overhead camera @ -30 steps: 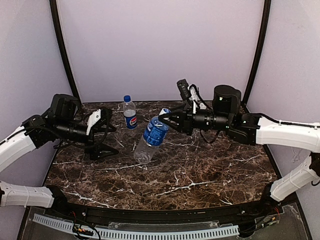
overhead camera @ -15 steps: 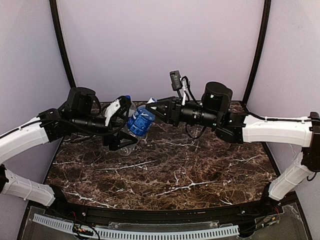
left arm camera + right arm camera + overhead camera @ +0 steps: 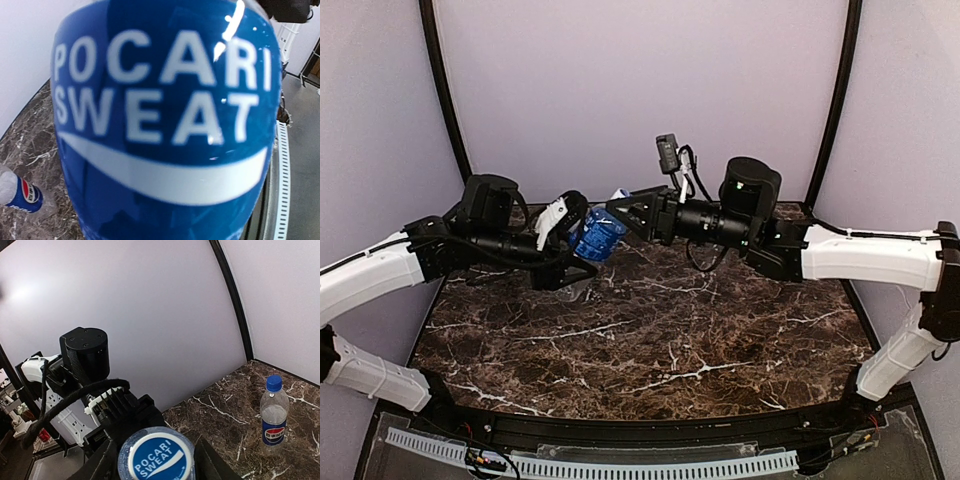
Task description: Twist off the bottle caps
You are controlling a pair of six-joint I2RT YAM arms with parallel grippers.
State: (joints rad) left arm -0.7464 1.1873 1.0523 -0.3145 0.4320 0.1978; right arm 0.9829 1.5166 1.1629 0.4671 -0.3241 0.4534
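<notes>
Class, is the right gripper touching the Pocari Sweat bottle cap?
Letting go. The right wrist view shows the Pocari Sweat bottle cap between the two fingers of the right gripper, which are opening.

left arm point(image 3: 380, 268) extended inward | right arm point(image 3: 865, 255) extended inward, forearm level | right fingers point(image 3: 207, 467) opening

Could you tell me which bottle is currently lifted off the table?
The Pocari Sweat bottle, held up at its body by the left gripper; the Pepsi bottle stands on the table.
</notes>
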